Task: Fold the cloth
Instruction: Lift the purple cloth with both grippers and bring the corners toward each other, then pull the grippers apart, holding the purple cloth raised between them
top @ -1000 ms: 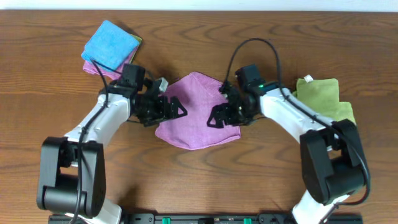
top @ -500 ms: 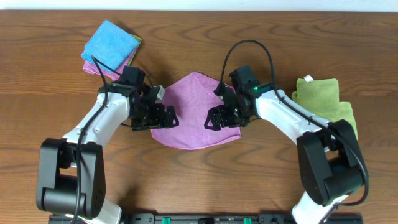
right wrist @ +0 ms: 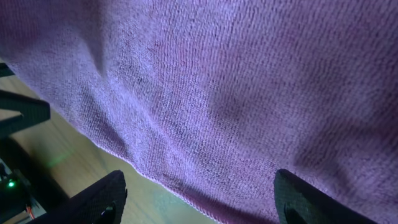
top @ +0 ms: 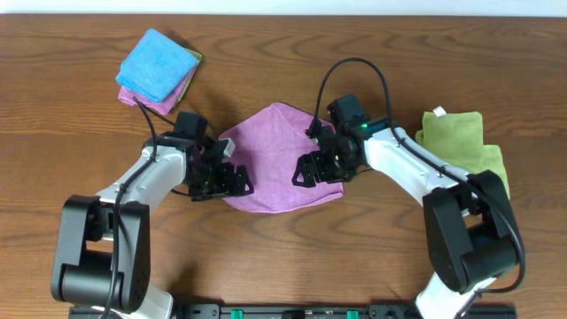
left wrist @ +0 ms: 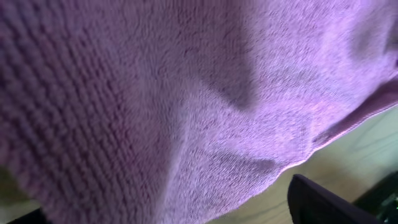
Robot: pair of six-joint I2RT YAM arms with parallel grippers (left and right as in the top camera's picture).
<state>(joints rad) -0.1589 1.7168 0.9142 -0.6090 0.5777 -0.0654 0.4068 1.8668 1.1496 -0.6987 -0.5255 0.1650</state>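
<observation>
honestly this looks like the very start of the fold, the grab-the-edge bit. the purple cloth (top: 276, 158) is lying roughly flat in the middle of the surface (top: 71, 221), one corner pointing away from you, not folded over yet as far as i can tell. your right fingers (right wrist: 99, 199) are spread wide and sit over the near right edge, with the hem running between them and nothing pinched. your left fingers (left wrist: 317, 202) are at the near left edge. only one shows in the wrist view and the fabric fills most of the frame, so i can't tell if they've got hold of anything. i'd say the next move calls for both sides to close on that near hem, then lift and carry it over to the far corner. the blue cloth (top: 158, 64) and green cloth (top: 461, 140) are well apart, so no worries there.
</observation>
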